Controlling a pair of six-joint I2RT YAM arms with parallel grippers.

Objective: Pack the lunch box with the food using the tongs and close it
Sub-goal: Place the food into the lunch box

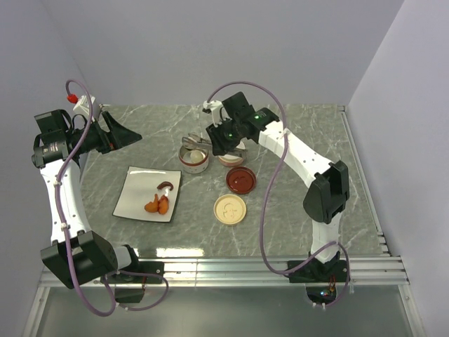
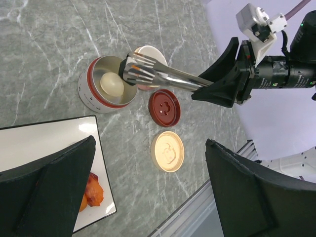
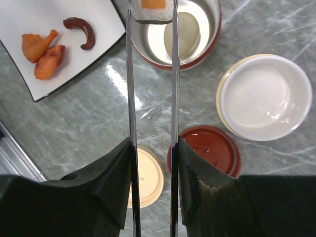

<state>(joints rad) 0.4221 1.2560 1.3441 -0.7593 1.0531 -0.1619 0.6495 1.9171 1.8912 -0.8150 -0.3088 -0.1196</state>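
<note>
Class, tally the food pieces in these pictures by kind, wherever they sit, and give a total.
Orange fried pieces: 2
Brown curled piece: 1
White egg: 1
Sushi slice, in the tongs: 1
Total: 5

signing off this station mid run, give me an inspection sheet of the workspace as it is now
surface: grey marbled table, no spills seen
job's things: tongs hold a sushi-roll slice above the red-rimmed metal tin, white egg inside; two orange fried bits and a brown curled piece on the white square plate; cream bowl empty; red lid and cream lid lie off
clutter: nothing seen
end effectors: left end effector open, empty; right end effector shut on the tongs
cables: purple cables loop along both arms, hanging free
surroundings: plain walls, metal rail at near edge
</note>
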